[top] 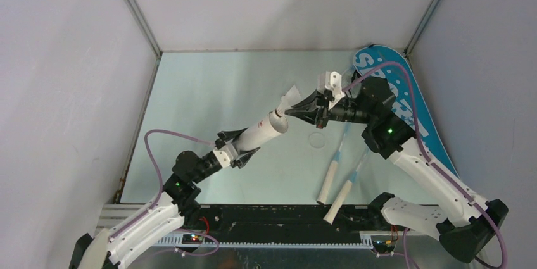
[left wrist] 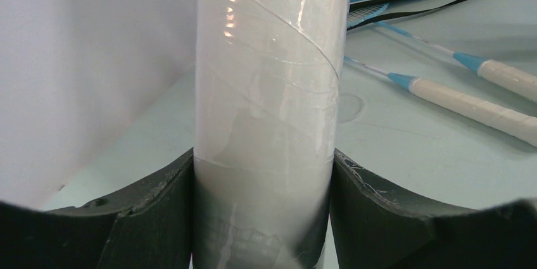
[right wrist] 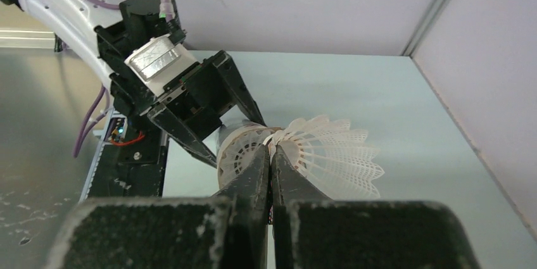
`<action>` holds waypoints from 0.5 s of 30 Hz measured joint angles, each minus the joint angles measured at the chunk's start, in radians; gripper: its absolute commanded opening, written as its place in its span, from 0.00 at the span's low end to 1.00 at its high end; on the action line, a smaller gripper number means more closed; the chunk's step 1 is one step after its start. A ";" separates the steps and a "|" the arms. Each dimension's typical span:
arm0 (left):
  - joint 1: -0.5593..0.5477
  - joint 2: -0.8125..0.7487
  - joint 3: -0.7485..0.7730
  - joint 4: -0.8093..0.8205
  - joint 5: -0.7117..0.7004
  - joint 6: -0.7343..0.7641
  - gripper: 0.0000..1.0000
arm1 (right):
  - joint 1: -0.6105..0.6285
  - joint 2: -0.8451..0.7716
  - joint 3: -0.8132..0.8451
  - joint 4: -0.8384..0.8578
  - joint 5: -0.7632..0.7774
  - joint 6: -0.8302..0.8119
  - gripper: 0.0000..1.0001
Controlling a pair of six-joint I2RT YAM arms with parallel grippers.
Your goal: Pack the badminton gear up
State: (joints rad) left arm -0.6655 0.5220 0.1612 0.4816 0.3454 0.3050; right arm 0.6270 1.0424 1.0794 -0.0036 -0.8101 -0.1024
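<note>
My left gripper (top: 242, 149) is shut on the long white tube (top: 263, 131) and holds it tilted above the table, open end toward the right arm. The tube fills the left wrist view (left wrist: 269, 92) between the fingers (left wrist: 158, 212). My right gripper (top: 289, 112) is shut on the skirt of a white shuttlecock (top: 291, 97) at the tube's mouth. In the right wrist view the gripper (right wrist: 270, 152) pinches the shuttlecock (right wrist: 335, 155); another shuttlecock sits inside the tube's mouth (right wrist: 239, 149). Two rackets (top: 330, 180) (top: 342, 196) lie with cream handles near the front. The blue SPORT bag (top: 405, 101) lies at the right.
A clear round cap (top: 316, 140) lies on the table below the right gripper. The racket heads run under the right arm toward the bag. Grey walls close in the table on three sides. A black rail (top: 266, 215) runs along the near edge.
</note>
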 measured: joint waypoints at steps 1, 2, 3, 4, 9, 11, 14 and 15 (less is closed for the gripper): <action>0.000 -0.002 0.000 -0.005 0.002 0.003 0.68 | 0.006 0.003 0.000 -0.006 -0.003 -0.006 0.00; 0.000 -0.004 0.000 -0.008 0.003 0.005 0.68 | 0.013 0.005 0.000 -0.012 -0.005 -0.012 0.00; 0.000 -0.007 0.000 -0.013 0.004 0.008 0.68 | 0.016 0.008 0.000 -0.018 -0.006 -0.015 0.00; 0.000 -0.010 0.000 -0.016 0.006 0.010 0.68 | 0.020 0.012 0.000 -0.024 -0.007 -0.018 0.00; 0.000 -0.020 0.000 -0.027 0.007 0.010 0.68 | 0.027 0.037 0.000 -0.046 -0.017 -0.020 0.00; 0.000 -0.025 0.000 -0.031 0.007 0.010 0.68 | 0.029 0.046 0.000 -0.056 -0.027 -0.021 0.00; 0.000 -0.031 0.000 -0.035 0.008 0.010 0.68 | 0.040 0.065 0.000 -0.066 -0.041 -0.021 0.00; 0.000 -0.032 0.000 -0.036 0.009 0.010 0.68 | 0.049 0.071 0.000 -0.066 -0.043 -0.018 0.00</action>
State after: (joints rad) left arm -0.6655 0.4900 0.1612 0.4454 0.3542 0.3153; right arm 0.6758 1.1137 1.0794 -0.0696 -0.8536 -0.1204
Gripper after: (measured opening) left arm 0.685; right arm 0.008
